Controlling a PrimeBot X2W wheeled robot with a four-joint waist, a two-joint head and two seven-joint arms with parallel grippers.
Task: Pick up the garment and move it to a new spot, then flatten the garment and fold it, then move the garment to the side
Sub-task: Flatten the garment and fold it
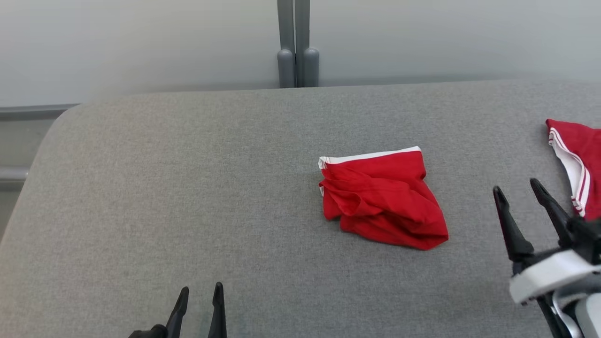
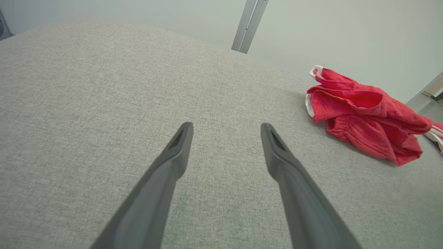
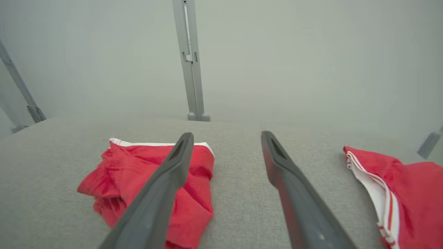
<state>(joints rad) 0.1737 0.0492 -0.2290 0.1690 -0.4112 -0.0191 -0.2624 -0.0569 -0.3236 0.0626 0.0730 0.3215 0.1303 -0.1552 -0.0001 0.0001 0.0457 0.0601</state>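
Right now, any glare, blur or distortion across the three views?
Head view: soft even light, no glare, garment sharp, faint shadow under it. Left wrist view: wide-angle lens bows the table edge. Right wrist view: wall hazy, red tint on one finger of the right pincer.

No readable txt, nos., brands or signs. Closest thing: a small white tab (image 2: 316, 71) at the corner of the red garment (image 2: 367, 114), left wrist view, w/ faint reddish marks on it, too small & blurred to make out.
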